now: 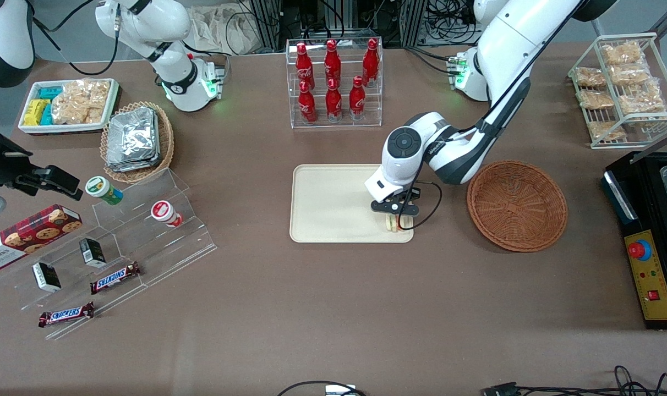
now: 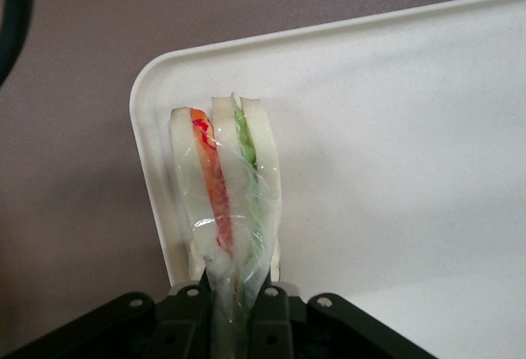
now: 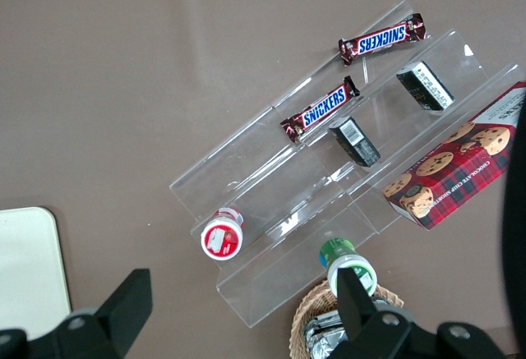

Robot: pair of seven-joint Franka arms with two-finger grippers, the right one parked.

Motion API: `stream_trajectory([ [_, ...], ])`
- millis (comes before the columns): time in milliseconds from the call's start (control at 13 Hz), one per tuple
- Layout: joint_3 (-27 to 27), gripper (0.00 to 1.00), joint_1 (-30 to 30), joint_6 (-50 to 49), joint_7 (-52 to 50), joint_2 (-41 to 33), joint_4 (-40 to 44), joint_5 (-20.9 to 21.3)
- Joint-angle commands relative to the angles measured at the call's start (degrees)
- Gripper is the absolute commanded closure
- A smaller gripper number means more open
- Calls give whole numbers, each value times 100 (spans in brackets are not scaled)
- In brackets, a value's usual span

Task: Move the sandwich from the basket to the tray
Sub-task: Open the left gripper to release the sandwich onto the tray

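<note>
One sandwich (image 2: pixel 234 186) (image 1: pixel 395 219) rests on the tray, still pinched in the gripper jaws at the tray's (image 1: pixel 328 203) lower-right corner in the front view; open the jaws to release it there; basket (image 1: pixel 516 205) sits emptied

1. 6 red cola bottles (image 1: pixel 333 82) in the clear rack.
2. 2 Snickers bars (image 1: pixel 115 278).
3. 2 small black boxes (image 1: pixel 93 252).
4. 2 wicker baskets: 1 reddish-brown basket (image 1: pixel 517 205), 1 tan basket (image 1: pixel 165 144).
5. 1 sandwich (image 2: pixel 228 191), 1 tray (image 1: pixel 325 204), 1 gripper (image 1: pixel 395 215).
6. 1 cookie box (image 1: pixel 28 235).
</note>
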Motion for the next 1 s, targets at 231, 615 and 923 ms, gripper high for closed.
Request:
stream_trajectory([
  [231, -30, 0, 58, -100, -409, -147, -30, 53],
  [615, -83, 0, 102, -1372, -59, -945, 302, -840],
  [923, -30, 0, 110, -3355, 381, -1711, 1539, -1994],
])
